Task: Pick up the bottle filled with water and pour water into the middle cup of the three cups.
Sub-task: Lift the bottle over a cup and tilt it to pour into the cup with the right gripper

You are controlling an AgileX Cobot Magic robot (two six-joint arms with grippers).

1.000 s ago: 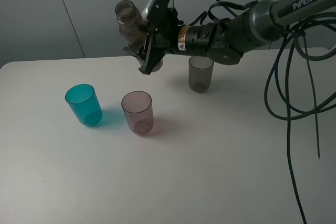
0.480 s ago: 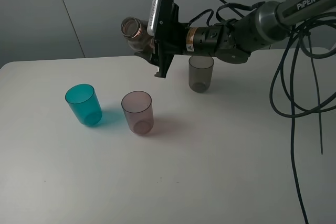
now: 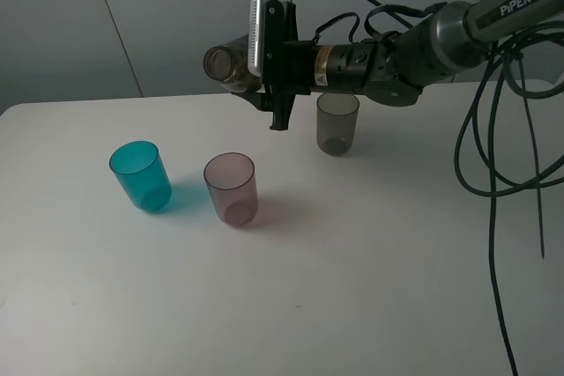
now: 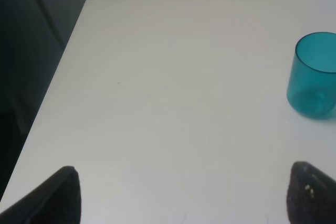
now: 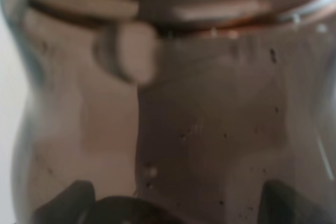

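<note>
Two jaws of our left gripper (image 4: 184,200) stand wide apart near the teal cup (image 3: 139,175). Next comes the pink middle cup (image 3: 231,188). Up behind it the bottle (image 3: 227,63) lies tipped sideways in the air, our right gripper (image 3: 263,85) clamped on it. Then the grey cup (image 3: 337,122).

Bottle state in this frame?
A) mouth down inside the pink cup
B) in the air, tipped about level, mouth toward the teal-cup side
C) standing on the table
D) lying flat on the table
B: the bottle is clamped in the right gripper well above the table, roughly level, with its open mouth pointing toward the side of the teal cup.
</note>
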